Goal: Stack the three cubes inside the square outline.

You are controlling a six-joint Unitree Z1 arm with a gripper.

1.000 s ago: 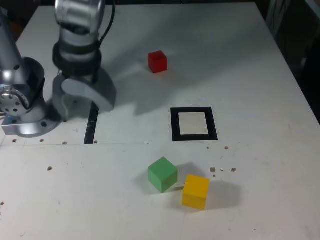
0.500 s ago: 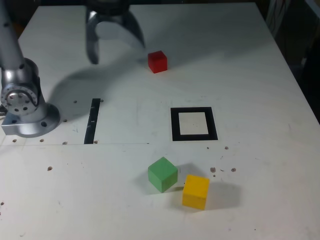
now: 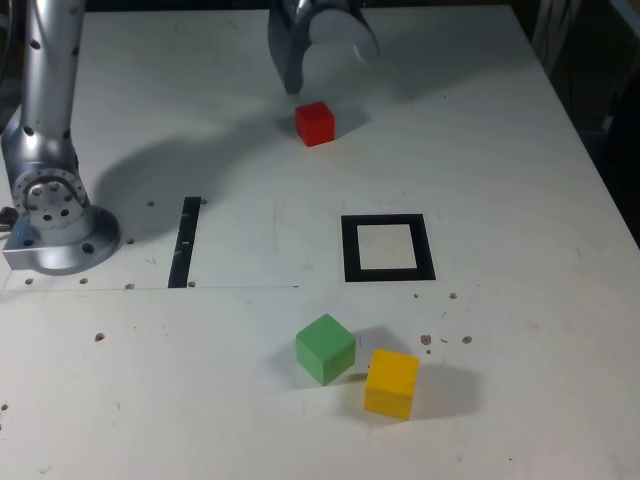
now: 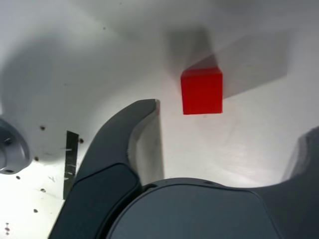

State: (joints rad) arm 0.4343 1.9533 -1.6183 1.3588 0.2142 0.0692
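Your end effector hangs with its jaws spread and empty above the far part of the table, just behind the red cube. The square outline sits mid-table with nothing in it. Nearer the camera, the green cube and yellow cube sit just beside each other.

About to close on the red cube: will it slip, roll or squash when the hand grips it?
The red cube looks solid and flat-faced, so it should stay stiff and not roll. Its faces look smooth, so an off-centre grip might let it twist or slide. It sits flat on the table, apart from everything else, so a nudge from the open hand would probably push it, not tip it.
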